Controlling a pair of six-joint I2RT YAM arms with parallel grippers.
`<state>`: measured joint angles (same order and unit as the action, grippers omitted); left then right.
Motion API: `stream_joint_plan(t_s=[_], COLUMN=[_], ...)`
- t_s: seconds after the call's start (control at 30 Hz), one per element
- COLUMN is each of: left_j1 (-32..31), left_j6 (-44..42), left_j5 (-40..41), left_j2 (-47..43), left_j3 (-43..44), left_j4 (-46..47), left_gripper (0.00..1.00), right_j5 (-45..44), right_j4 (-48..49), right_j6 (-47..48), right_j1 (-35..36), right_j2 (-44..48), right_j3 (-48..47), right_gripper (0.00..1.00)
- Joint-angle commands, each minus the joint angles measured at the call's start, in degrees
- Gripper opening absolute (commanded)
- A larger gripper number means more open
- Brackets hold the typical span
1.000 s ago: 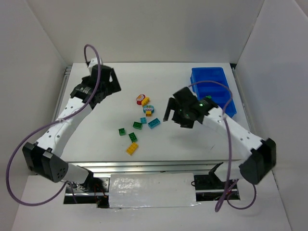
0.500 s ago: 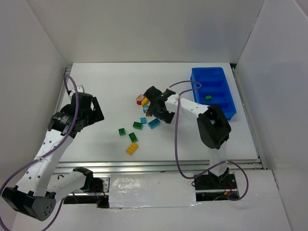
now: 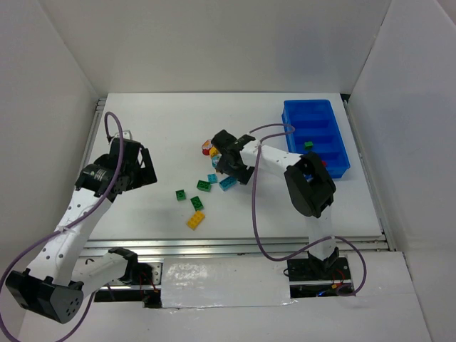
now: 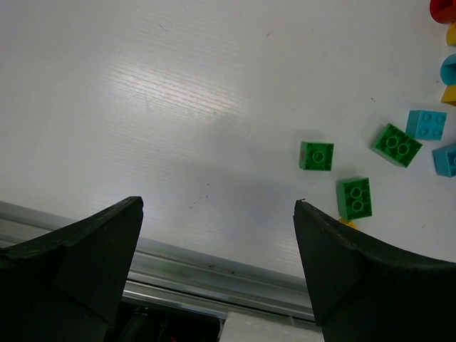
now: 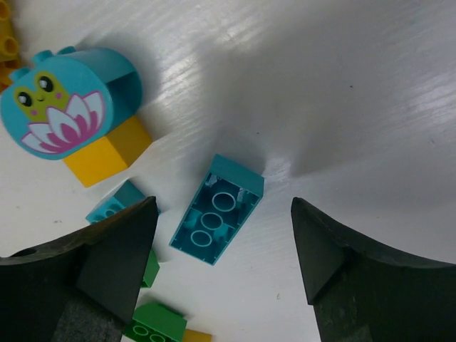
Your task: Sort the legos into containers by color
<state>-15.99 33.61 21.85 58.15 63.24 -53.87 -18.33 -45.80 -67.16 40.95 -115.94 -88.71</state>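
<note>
Red, yellow, green and teal legos lie scattered mid-table. The blue bin stands at the back right with one green brick in a compartment. My right gripper is open, low over the pile. In the right wrist view its fingers straddle an upside-down teal brick without touching it. My left gripper is open and empty, left of the pile. In its wrist view green bricks lie ahead to the right.
A round teal piece with a frog picture sits on a yellow brick beside the right gripper. A small teal brick and a green brick lie by its left finger. The table's metal front rail is below the left gripper.
The right arm moved a little left and lowered over the teal brick. A green brick still lies in the bin. The left arm moved from the back corner toward the front.
</note>
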Motion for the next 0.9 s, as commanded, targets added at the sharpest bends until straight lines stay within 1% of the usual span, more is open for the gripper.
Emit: stream_joint_plan(t_s=[0.0, 0.07, 0.23, 0.27, 0.33, 0.37, 0.43, 0.47, 0.5, 0.53, 0.67, 0.7, 0.73, 0.77, 0.8, 0.87], left_j1=[0.3, 0.3, 0.3, 0.3, 0.3, 0.3, 0.3, 0.3, 0.3, 0.3, 0.3, 0.3, 0.3, 0.3, 0.3, 0.3], left_j6=[-2.6, -3.0, -4.1, -4.2, -4.4, -4.5, -4.7, -4.7, -4.7, -4.8, -5.0, -5.1, -5.1, -5.1, -5.0, -5.0], left_j5=[-0.1, 0.1, -0.5, -0.6, -0.8, -0.8, -0.8, -0.8, -0.8, -0.7, 0.1, 0.2, 0.1, 0.0, -0.4, -1.0], left_j2=[0.1, 0.5, 1.3, 1.4, 1.6, 1.8, 1.7, 1.6, 1.4, 1.3, 0.8, 0.6, 0.4, 0.2, 0.0, -0.1], left_j3=[1.1, 1.1, 0.3, 0.2, 0.0, 0.0, 0.0, 0.0, -0.2, -0.3, -0.4, -0.3, -0.4, -0.4, -0.5, -0.7], left_j4=[1.5, 1.7, 3.2, 3.3, 3.7, 3.7, 3.8, 3.8, 3.9, 3.9, 3.8, 3.7, 3.7, 3.9, 3.9, 4.0], left_gripper=[0.99, 1.0, 0.99, 1.0, 0.99, 0.99, 1.0, 1.0, 1.0, 1.0, 1.0, 0.99, 1.0, 1.0, 1.0, 1.0], right_j5=[0.9, 1.7, 3.6, 3.8, 3.7, 3.6, 3.1, 2.9, 2.7, 2.6, 0.6, -0.6, -0.9, -1.0, -1.2, -1.6], right_j4=[2.6, 3.1, 4.4, 4.6, 4.4, 4.2, 4.5, 4.7, 4.8, 4.6, 3.3, 3.3, 3.5, 3.6, 3.8, 4.6], right_j6=[-3.0, -3.5, -5.2, -5.4, -6.0, -6.1, -6.2, -6.2, -6.4, -6.4, -4.9, -3.9, -3.3, -2.6, -1.4, 0.0], right_j1=[1.0, 1.0, 1.0, 0.9, 0.8, 0.5, 0.2, -0.3, -0.6, -1.0, -5.3, -6.6, -8.2, -10.3, -14.5, -19.0], right_j2=[-1.6, -1.4, -2.0, -2.1, -2.1, -1.8, 0.0, 0.9, 2.9, 4.0, 12.1, 16.2, 18.1, 19.9, 22.6, 24.3], right_j3=[1.7, 3.0, 4.8, 5.0, 5.3, 5.5, 7.0, 7.8, 8.5, 9.7, 11.4, 12.2, 12.5, 12.7, 13.0, 12.9], right_gripper=[0.82, 0.77, 0.74, 0.69, 0.62, 0.48, 0.32, 0.17, 0.1, 0.0, 0.0, 0.0, 0.0, 0.0, 0.0, 0.0])
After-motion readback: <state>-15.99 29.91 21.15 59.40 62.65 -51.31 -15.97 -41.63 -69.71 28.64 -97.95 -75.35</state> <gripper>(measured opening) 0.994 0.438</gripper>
